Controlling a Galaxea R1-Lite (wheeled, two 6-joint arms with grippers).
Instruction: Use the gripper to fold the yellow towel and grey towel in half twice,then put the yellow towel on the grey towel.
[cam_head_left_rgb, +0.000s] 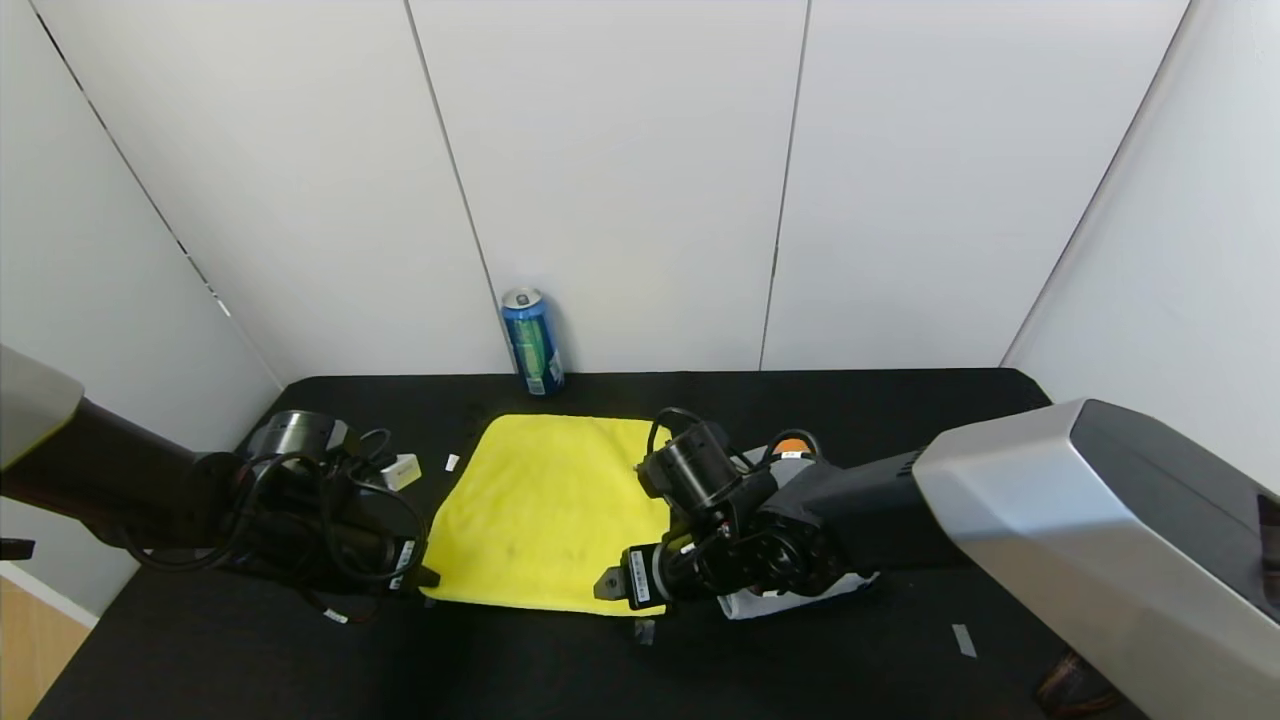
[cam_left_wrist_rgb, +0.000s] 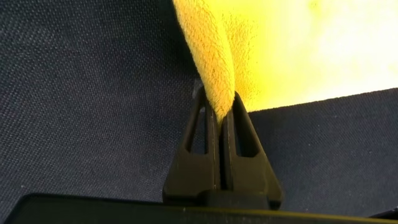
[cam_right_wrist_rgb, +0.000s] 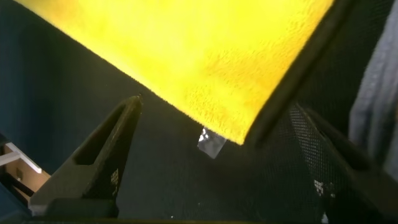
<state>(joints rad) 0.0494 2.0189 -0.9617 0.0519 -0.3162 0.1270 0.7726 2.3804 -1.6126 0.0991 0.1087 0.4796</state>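
The yellow towel (cam_head_left_rgb: 545, 510) lies spread flat on the black table (cam_head_left_rgb: 900, 400). My left gripper (cam_head_left_rgb: 425, 578) is at its near-left corner and is shut on that corner, with yellow pile pinched between the fingers in the left wrist view (cam_left_wrist_rgb: 221, 102). My right gripper (cam_head_left_rgb: 610, 585) is open, low over the towel's near-right corner (cam_right_wrist_rgb: 242, 121), with one finger on each side of the corner (cam_right_wrist_rgb: 214, 106). The grey towel (cam_head_left_rgb: 790, 600) lies under my right arm, mostly hidden. Its orange band (cam_head_left_rgb: 792, 445) shows behind the arm, and a grey strip shows in the right wrist view (cam_right_wrist_rgb: 376, 93).
A blue drink can (cam_head_left_rgb: 532, 342) stands at the back edge behind the yellow towel. A small white box (cam_head_left_rgb: 400, 470) lies near my left arm. Bits of tape lie on the table by the towel's near-right corner (cam_head_left_rgb: 645, 630) and further right (cam_head_left_rgb: 963, 640).
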